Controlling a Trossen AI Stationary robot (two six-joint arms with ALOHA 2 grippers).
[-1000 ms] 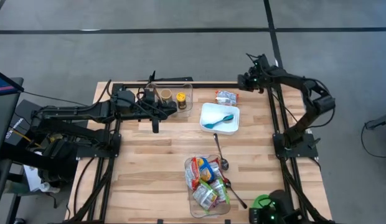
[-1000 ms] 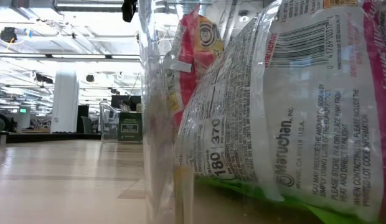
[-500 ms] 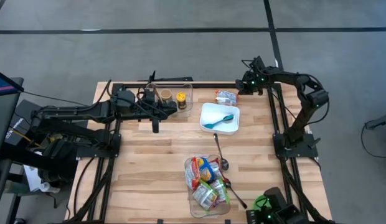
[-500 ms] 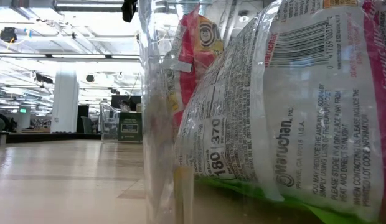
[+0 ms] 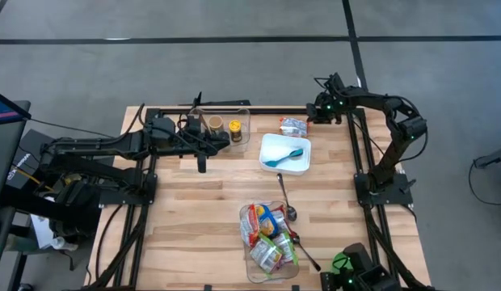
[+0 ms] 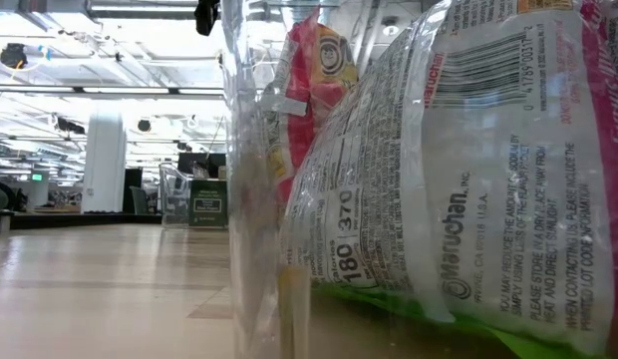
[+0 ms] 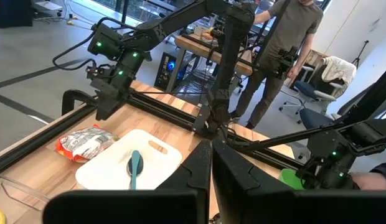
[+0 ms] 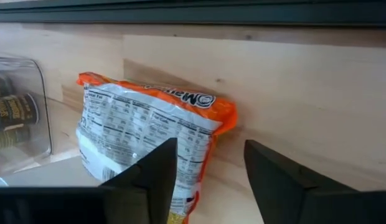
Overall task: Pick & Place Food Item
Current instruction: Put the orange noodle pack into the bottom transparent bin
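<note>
My right gripper point(image 8: 208, 177), fingers apart, hangs just over the noodle packet point(image 8: 149, 134), which lies free; still to be picked up, bin point(image 5: 271, 238) packets left.

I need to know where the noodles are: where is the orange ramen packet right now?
In the high view the orange ramen packet lies flat on the table's far right side, just beyond the white tray, with the open right gripper beside it.
</note>
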